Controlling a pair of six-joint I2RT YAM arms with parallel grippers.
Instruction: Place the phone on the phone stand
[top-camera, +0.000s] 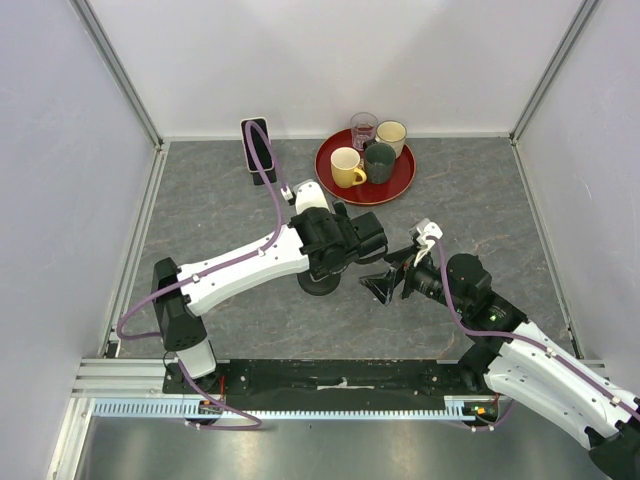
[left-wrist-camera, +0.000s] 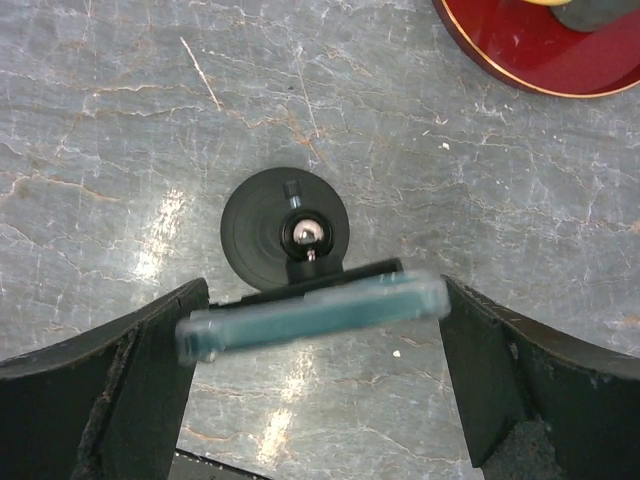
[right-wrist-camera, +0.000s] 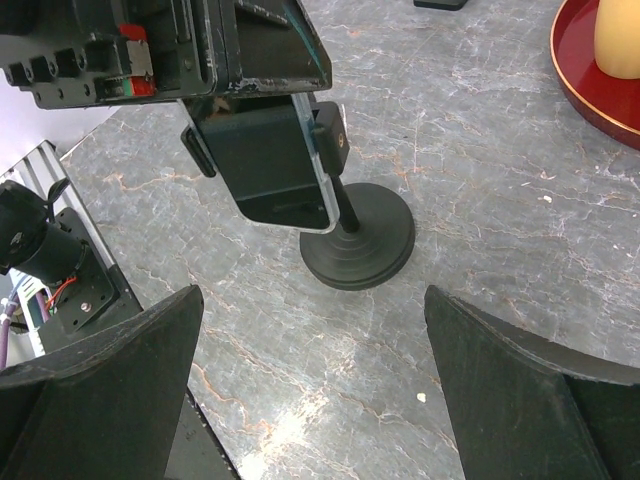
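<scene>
At table centre: phone stand (top-camera: 318, 283), round black base flat on the table (top-camera: 200, 210).
Phone: phone (right-wrist-camera: 262, 160) stands upright on edge against the stand's head, above the base.
Left gripper: left gripper (left-wrist-camera: 325, 297) is open, with the phone between its fingers.
Right gripper: right gripper (right-wrist-camera: 312, 300) is spread wide and empty, near the stand.
Open room: bare table left of the stand; red tray (top-camera: 330, 180) of cups lies well apart, behind.
Writing: red patch on the left wrist, too small to read.
Surface: grey veined stone look, white walls, metal rails along the edges.
</scene>
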